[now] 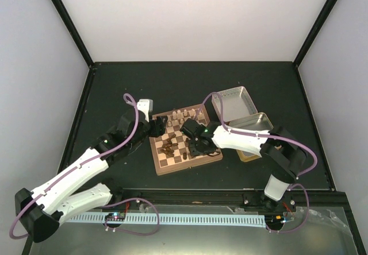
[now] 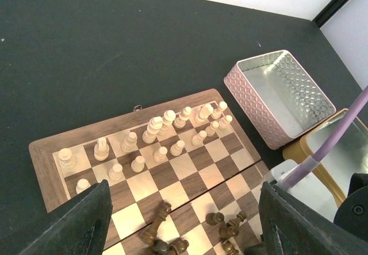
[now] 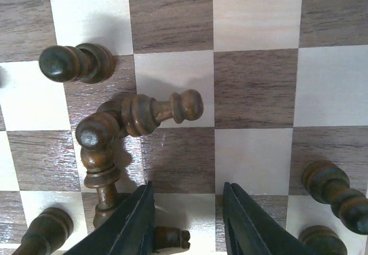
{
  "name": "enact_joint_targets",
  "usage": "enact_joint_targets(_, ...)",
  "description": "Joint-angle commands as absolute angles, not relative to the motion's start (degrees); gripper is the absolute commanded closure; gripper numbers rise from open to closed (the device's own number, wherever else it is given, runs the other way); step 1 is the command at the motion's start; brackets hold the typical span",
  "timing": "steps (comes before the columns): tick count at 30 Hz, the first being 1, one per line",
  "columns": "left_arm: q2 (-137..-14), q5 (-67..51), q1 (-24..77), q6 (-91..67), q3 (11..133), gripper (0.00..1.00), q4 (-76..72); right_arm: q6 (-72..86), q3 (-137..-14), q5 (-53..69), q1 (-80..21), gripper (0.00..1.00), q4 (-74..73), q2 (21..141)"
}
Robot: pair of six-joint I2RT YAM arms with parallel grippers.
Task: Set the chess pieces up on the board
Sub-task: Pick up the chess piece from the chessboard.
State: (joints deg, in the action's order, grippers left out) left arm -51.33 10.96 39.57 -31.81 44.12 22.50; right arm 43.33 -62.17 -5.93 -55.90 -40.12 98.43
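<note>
The board (image 1: 163, 167) lies mid-table. Pale cream chess pieces (image 2: 155, 130) stand in two rows along its far edge. Dark brown pieces (image 2: 154, 226) are heaped on the near half, some lying on their sides. My left gripper (image 2: 185, 185) hovers open at the board's left side, its fingers wide apart and empty. Low over the dark pieces, my right gripper (image 3: 188, 189) stands open with bare squares between its fingers. A toppled dark piece (image 3: 155, 111) lies just ahead of it, leaning on another dark piece (image 3: 98, 146). A small dark piece (image 3: 171, 239) lies under the left finger (image 3: 135, 220).
A pink-sided metal tin half (image 2: 282, 94) sits right of the board on the dark tabletop. A second tin half (image 1: 256, 126) lies nearer, partly under my right arm. More dark pieces (image 3: 330, 189) stand at the right of the right wrist view.
</note>
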Motion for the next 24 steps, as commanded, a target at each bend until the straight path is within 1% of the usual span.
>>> enact_joint_targets(1,-50.80,12.22,39.12,-32.00,44.12,0.28,21.12,42.63,-61.63,-5.45,-56.07,0.66,-40.20,99.32)
enact_joint_targets(6,-50.56,12.35,38.98,-32.23,43.95,0.28,21.24,42.19,-62.50,-4.79,-56.07,0.65,-40.91,98.23)
enact_joint_targets(12,-48.97,12.90,38.84,-32.63,42.88,0.28,21.44,42.32,-62.59,-5.29,-56.07,0.62,-40.90,93.86)
enact_joint_targets(16,-48.14,13.09,38.64,-32.83,42.36,0.28,21.44,39.66,-62.56,-2.54,-56.12,0.61,-38.61,93.60)
enact_joint_targets(24,-47.23,13.10,38.48,-32.98,41.96,0.28,22.25,34.80,-64.82,0.19,-56.07,0.67,-37.91,97.10)
